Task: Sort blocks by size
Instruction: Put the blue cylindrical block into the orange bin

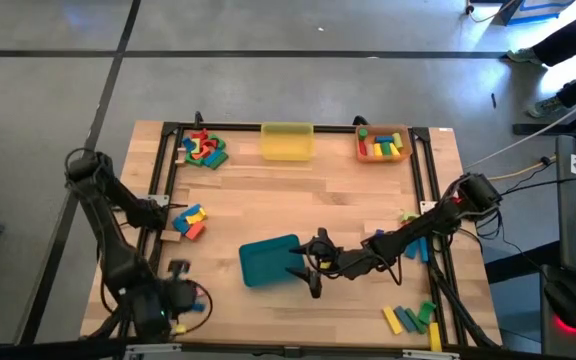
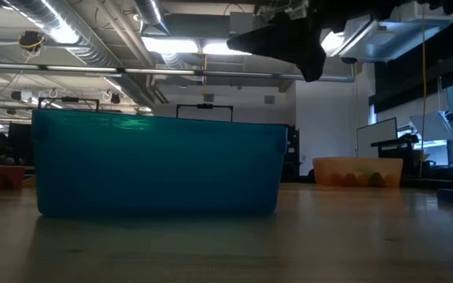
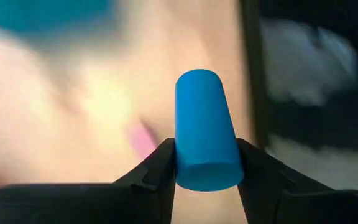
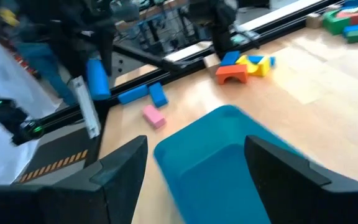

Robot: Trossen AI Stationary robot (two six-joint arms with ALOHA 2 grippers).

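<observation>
Low view: a teal tray (image 2: pixel 156 165) is sitting on the wooden table (image 2: pixel 305 244), filling the left and middle of the frame, its long side facing the camera. A dark arm part (image 2: pixel 289 39) is hanging above the tray's right end, clear of it. An orange tray (image 2: pixel 358 171) is standing farther back to the right, holding blocks (image 2: pixel 352 178) too dim to sort by colour.

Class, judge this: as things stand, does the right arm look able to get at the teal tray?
Probably yes. The right gripper hangs open right at the teal tray, and its wrist view shows only the empty tray between its fingers, with nothing in the way.
</observation>
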